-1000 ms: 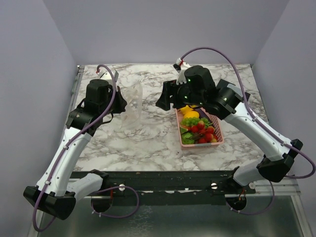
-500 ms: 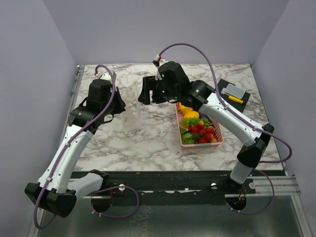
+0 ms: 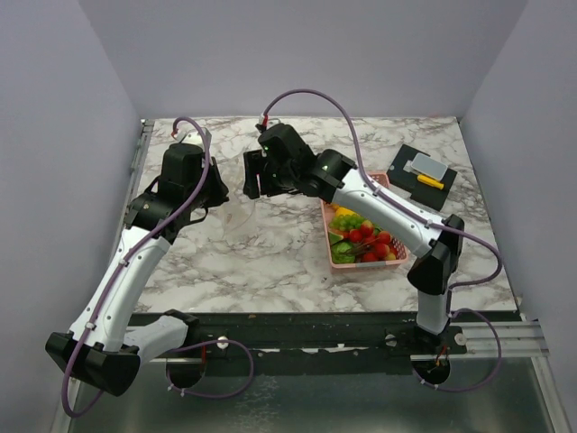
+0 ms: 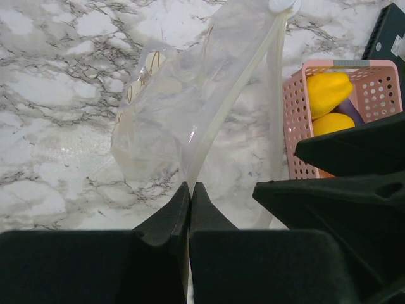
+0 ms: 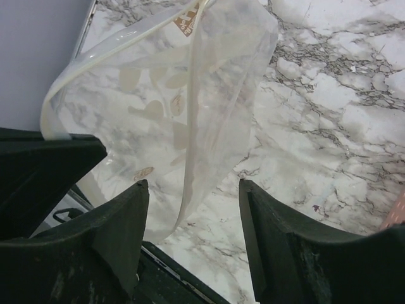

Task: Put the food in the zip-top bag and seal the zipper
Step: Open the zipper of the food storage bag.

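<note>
The clear zip-top bag [image 3: 236, 194] with pale dots hangs between the arms above the marble table. My left gripper [image 4: 190, 187] is shut on the bag's mouth edge, on its zipper strip [image 4: 234, 95]. My right gripper [image 5: 193, 190] is open, its jaws on either side of the bag's [image 5: 190, 95] opposite mouth edge without touching it. The zipper [image 5: 107, 50] curves open along the top. The food [image 3: 361, 236], red, green and yellow toy pieces, lies in the pink basket [image 3: 370, 264]. Yellow pieces [image 4: 329, 95] show in the left wrist view.
A black mat [image 3: 422, 175] with small grey and yellow items lies at the back right. The pink basket [image 4: 291, 107] stands right of the bag. Grey walls enclose the table on three sides.
My right arm has swung left from above the basket to the bag's right side. The left gripper has held the bag in place.
</note>
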### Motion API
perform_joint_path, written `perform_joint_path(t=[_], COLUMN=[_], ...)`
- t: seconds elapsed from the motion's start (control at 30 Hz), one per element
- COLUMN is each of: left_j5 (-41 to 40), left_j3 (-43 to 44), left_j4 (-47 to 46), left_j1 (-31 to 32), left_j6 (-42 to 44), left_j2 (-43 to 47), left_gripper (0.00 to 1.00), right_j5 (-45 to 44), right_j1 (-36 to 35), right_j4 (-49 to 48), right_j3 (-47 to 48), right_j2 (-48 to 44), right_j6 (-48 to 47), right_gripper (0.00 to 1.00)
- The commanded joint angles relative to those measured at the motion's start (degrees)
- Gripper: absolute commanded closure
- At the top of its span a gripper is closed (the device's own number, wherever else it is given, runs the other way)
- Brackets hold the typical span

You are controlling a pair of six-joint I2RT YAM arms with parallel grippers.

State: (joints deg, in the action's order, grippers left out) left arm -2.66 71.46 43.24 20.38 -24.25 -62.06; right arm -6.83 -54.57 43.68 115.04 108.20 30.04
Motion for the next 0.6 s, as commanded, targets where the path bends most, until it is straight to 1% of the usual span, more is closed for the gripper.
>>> perform_joint_path(t=[0.0, 0.1, 0.27, 0.37, 0.47, 0.57], left_j5=[-0.84, -0.32, -0.75, -0.48, -0.74, -1.02], left_j3=[1.26, 1.46, 2.53, 3.57, 4.76, 5.84], left_j4=[1.49, 1.95, 4.45, 6.51, 9.27, 12.19], left_j1=[0.19, 0.18, 0.27, 0.19, 0.23, 0.23], left_j6=[-0.28, -0.11, 1.05, 2.03, 2.94, 4.23], left_j2=[0.01, -0.05, -0.34, -0.71, -1.45, -2.12], left_gripper=[1.00, 1.00, 1.00, 1.00, 1.00, 1.00], right_j5=[-3.75, -5.36, -9.19, -11.54, -13.60, -16.81], right_j1=[-1.35, -1.72, -1.77, -1.77, -1.77, -1.77], right_j4=[2.34, 3.62, 4.98, 5.12, 4.59, 5.10], right_j3=[3.46, 5.60, 5.98, 4.73, 3.28, 2.80], right_j2=[3.24, 5.41, 6.93, 6.81, 6.37, 6.36], right_j6=[-1.31, -1.77, -2.75, -3.47, -4.44, -5.61], right_gripper=[0.37, 0.43, 0.61, 0.73, 0.90, 0.99])
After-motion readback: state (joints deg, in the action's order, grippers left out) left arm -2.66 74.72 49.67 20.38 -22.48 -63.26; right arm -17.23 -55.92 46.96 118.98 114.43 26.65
